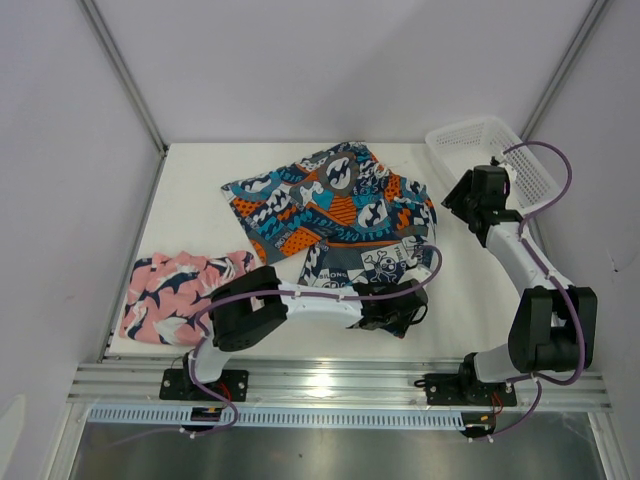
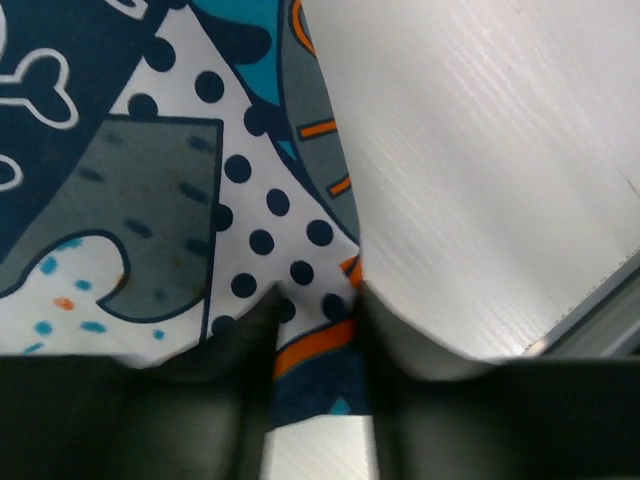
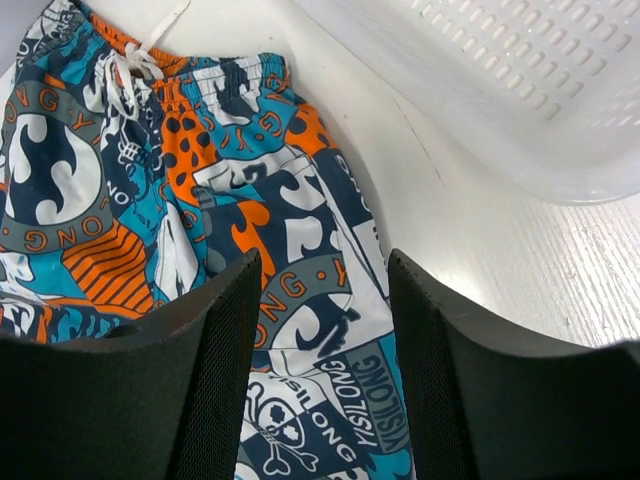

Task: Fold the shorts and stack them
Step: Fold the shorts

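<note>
Patterned shorts [image 1: 335,210] lie spread in the middle of the table [image 1: 200,200], and pink shorts [image 1: 180,290] sit near its left edge, almost touching them. Only the top view shows both. My left pincer [image 2: 315,300] straddles the patterned pair's near hem, with cloth between the fingers; I cannot tell whether it is pinched. My right pincer [image 3: 325,265] hangs spread and holding nothing over that same pair, near the basket [image 3: 520,100].
</note>
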Action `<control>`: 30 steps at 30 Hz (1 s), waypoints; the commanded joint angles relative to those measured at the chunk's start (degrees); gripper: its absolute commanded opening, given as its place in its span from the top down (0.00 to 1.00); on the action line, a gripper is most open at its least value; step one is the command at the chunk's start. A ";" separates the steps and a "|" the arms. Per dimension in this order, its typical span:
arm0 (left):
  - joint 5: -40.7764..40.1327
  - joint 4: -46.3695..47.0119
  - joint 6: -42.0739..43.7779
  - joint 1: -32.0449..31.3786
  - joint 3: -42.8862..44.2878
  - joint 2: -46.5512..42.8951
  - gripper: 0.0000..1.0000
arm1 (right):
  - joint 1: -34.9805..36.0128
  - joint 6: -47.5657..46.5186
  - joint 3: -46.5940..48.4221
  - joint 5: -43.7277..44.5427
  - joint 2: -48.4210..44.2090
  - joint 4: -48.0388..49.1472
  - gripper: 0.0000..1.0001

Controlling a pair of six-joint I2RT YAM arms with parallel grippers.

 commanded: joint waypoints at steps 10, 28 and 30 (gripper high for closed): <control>0.23 0.02 -5.62 -1.96 -19.02 -15.04 1.00 | -0.90 0.55 -0.29 -3.42 1.48 2.58 0.46; -4.79 -5.96 -12.03 -3.45 -41.03 -43.18 1.00 | 2.61 9.67 -8.71 -13.35 8.51 15.85 0.50; -4.70 -5.78 -12.56 -3.63 -41.74 -44.32 1.00 | 3.31 10.48 -10.64 -12.48 8.86 17.69 0.50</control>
